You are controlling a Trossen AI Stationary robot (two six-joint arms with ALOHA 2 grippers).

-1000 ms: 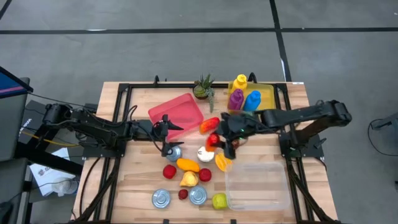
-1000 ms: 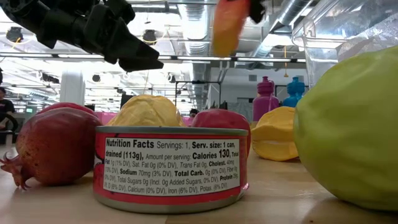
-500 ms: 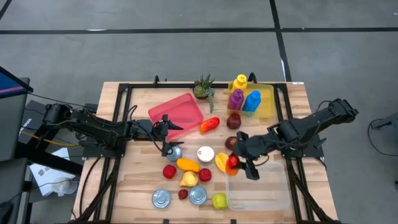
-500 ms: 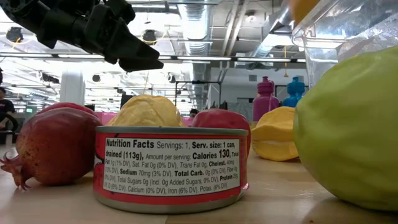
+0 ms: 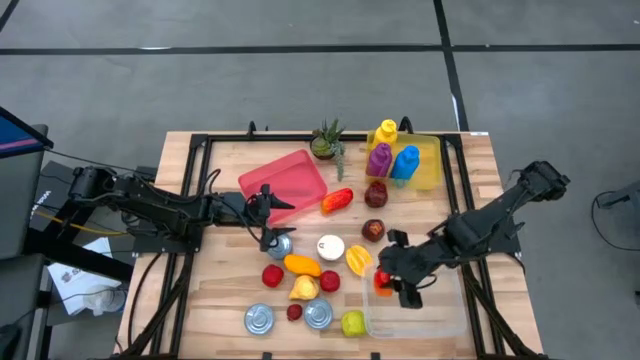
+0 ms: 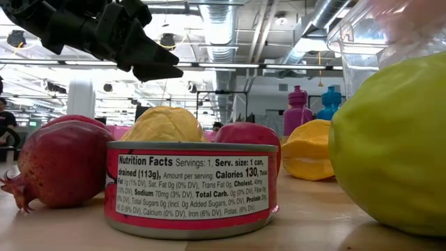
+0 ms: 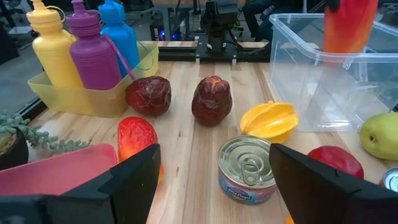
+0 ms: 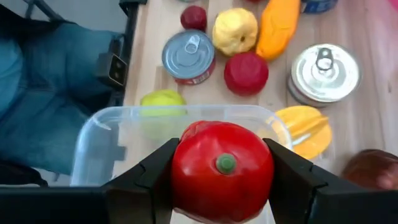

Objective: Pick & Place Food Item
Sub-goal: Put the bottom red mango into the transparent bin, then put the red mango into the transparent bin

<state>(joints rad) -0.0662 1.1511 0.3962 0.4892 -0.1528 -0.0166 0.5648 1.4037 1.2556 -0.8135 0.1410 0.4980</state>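
My right gripper (image 5: pixel 392 281) is shut on a red-orange pepper (image 8: pixel 222 169) above the left end of the clear plastic container (image 5: pixel 420 300) at the table's near right. The pepper also shows in the left wrist view (image 7: pixel 348 25), hanging over the container (image 7: pixel 311 56). My left gripper (image 5: pixel 268 218) is open and empty left of the table's middle, above a tin can (image 5: pixel 281 243); its fingers stand apart in the left wrist view (image 7: pixel 211 180). My right gripper pinches the pepper's two opposite sides (image 8: pixel 180 171) between its two fingers (image 8: pixel 292 177). The green stem end (image 8: pixel 225 163) faces the wrist camera. The pepper is lifted clear and hangs over the container's rim (image 8: pixel 180 113).
Near the middle lie several cans (image 5: pixel 259 319), red fruits (image 5: pixel 273 275), a yellow star fruit (image 5: pixel 358 260) and a green pear (image 5: pixel 352 323). A red tray (image 5: pixel 285 180), a plant (image 5: pixel 325 142) and a yellow bin with bottles (image 5: pixel 405 160) stand at the far side.
My right gripper has carried the pepper from the table's middle toward the near edge and a little to the right, over the clear container. The pepper stays clear of the table in the shut fingers.
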